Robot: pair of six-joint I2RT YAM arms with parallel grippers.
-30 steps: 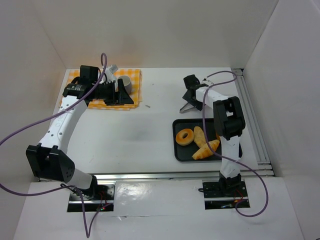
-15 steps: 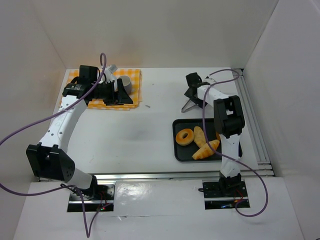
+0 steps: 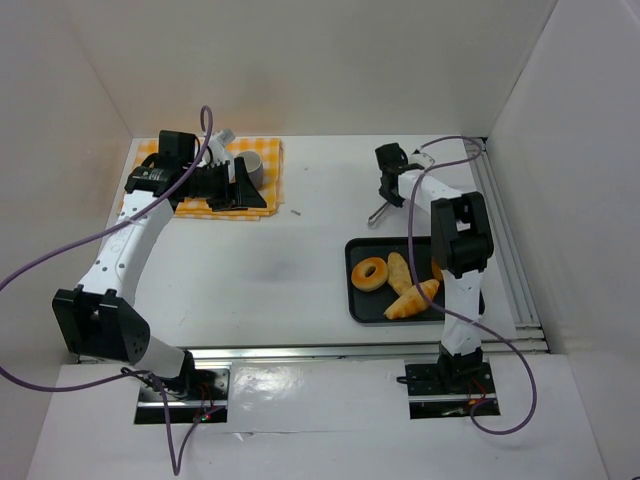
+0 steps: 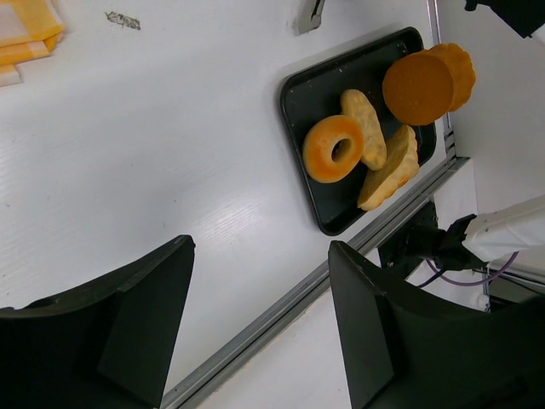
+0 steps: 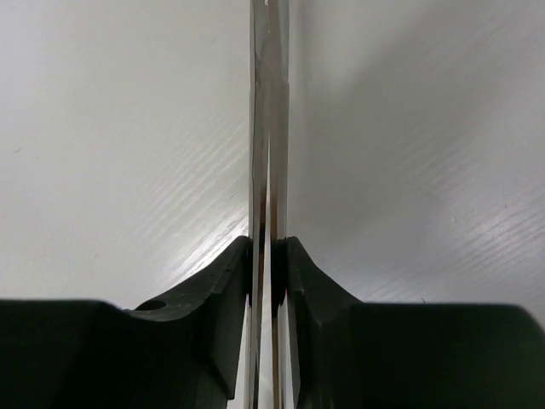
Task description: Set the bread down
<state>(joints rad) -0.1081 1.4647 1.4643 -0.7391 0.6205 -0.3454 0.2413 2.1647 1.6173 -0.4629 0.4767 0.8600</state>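
Observation:
The bread (image 3: 400, 270) (image 4: 364, 128), a pale tan oval roll, lies in the black tray (image 3: 361, 310) (image 4: 300, 94) between a ring doughnut (image 3: 371, 273) (image 4: 334, 149) and a ridged croissant (image 3: 412, 300) (image 4: 390, 168). My right gripper (image 3: 388, 185) (image 5: 270, 243) hovers behind the tray, shut on metal tongs (image 3: 378, 212) (image 5: 269, 128) whose two blades are pressed together and point down at bare table. My left gripper (image 3: 245, 185) (image 4: 260, 245) stands open and empty at the far left, over the checked cloth.
An orange checked cloth (image 3: 262, 160) (image 4: 25, 25) with a grey cup (image 3: 250, 165) lies at the back left. A round orange bun (image 4: 426, 81) sits at the tray's right end. A metal rail (image 3: 500, 230) runs along the right wall.
The right gripper has closed, squeezing the tongs from a spread V into two touching blades. It also drifted slightly back and right. The left arm has not moved.

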